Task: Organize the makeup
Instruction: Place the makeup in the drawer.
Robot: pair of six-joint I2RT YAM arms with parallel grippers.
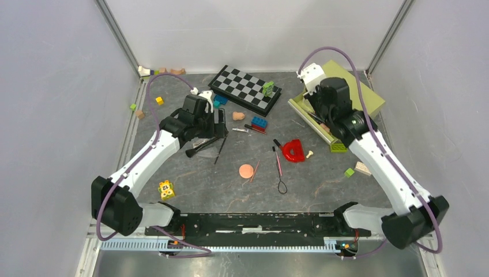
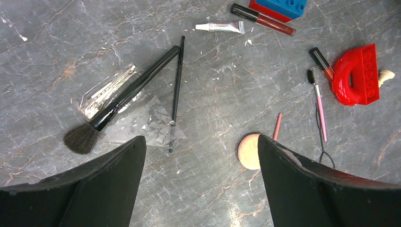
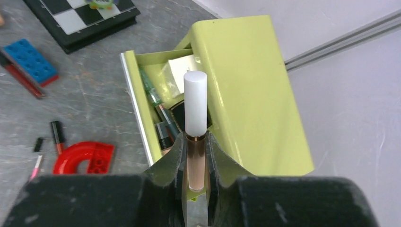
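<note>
Right hand [image 3: 196, 156] clamps a white-capped tube [image 3: 195, 101] above the open green drawer [image 3: 156, 59].

Between the wide-spread fingers of the left gripper [image 2: 201, 139] the table [image 2: 213, 85] lies mostly bare, with a thick brush [image 2: 127, 92], a thin brush [image 2: 177, 80] and a scrap of clear plastic [image 2: 151, 120] on one side and a peach puff [image 2: 248, 151] beside a pink pencil [image 2: 277, 126] on the other. Past these, a red curved piece [image 2: 354, 75] and a lash wand [image 2: 320, 113] lie close together, leaving only narrow gaps. The drawer [image 3: 137, 101] below the right gripper [image 3: 195, 142] and its clamped tube [image 3: 195, 94] is crowded with cosmetics and walled on one side by the green box [image 3: 246, 85].
</note>
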